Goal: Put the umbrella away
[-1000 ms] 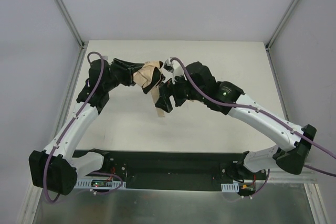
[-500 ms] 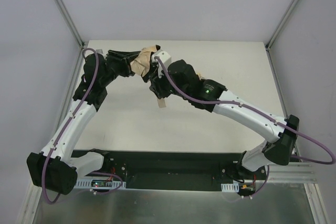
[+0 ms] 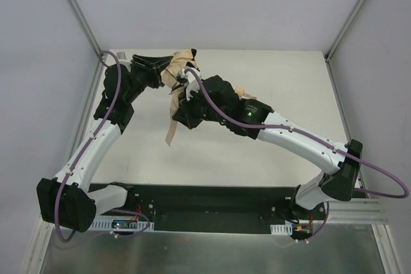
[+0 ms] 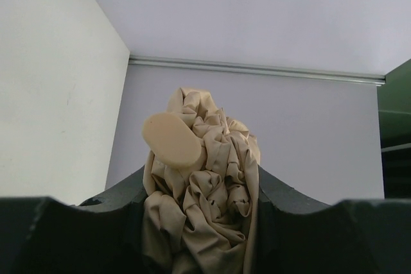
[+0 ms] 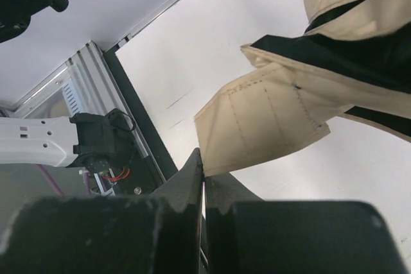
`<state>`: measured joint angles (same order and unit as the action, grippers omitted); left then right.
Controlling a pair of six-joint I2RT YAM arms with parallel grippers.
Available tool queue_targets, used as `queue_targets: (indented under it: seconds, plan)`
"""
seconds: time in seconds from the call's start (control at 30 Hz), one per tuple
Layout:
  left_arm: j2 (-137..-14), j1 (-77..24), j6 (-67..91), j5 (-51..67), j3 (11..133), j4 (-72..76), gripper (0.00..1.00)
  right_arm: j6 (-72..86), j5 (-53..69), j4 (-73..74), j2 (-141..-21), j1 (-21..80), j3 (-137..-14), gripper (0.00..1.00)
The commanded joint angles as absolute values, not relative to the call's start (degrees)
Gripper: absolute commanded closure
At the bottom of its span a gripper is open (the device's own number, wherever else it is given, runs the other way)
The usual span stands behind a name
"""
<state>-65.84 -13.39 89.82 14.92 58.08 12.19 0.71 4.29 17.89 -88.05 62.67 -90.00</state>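
Note:
The umbrella (image 3: 178, 68) is a crumpled beige bundle held above the far left part of the table. My left gripper (image 3: 162, 73) is shut on it. In the left wrist view the gathered fabric (image 4: 212, 197) fills the space between the black fingers of the left gripper (image 4: 200, 187), and the pale rounded knob (image 4: 172, 140) sticks out at the upper left. A tan flap (image 3: 171, 128) with black lining hangs down from the bundle. My right gripper (image 5: 204, 171) is shut on the lower edge of that flap (image 5: 257, 120), just below the bundle (image 3: 182, 115).
The white table (image 3: 270, 152) is walled by grey panels with metal corner posts (image 3: 80, 17). The black base rail (image 3: 205, 200) with both arm bases runs along the near edge. The left arm's white link and black joint (image 5: 77, 139) show at the left edge of the right wrist view.
My right gripper has closed on the hanging flap and shifted left, drawing the flap down. The left gripper has carried the bundle slightly farther back.

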Motion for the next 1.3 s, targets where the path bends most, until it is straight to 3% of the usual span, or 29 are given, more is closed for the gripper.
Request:
queue_targets:
  seconds: [0.0,0.23,0.5,0.73,1.27]
  plan:
    - [-62.5,-12.66,85.88,14.59,57.4,19.52,1.0,3.77,9.22,20.12,-87.8,61.35,-90.71,0.97]
    - [-57.58,-12.74,70.86,14.25,53.62,13.02,1.0,14.13,28.46,18.02,-89.03,59.5,-91.66,0.99]
    - [-55.81,-12.22,67.94,17.83,44.92,15.02,1.0,27.31,38.66,16.09,-90.61,56.96,-96.23,1.0]
    - [-53.35,-12.57,68.2,18.81,40.52,11.78,1.0,44.02,42.8,5.29,-95.0,51.42,-99.4,1.0]
    - [-49.92,-13.71,69.87,19.07,37.0,9.23,1.0,54.85,40.87,-3.78,-95.36,44.12,-90.62,0.94]
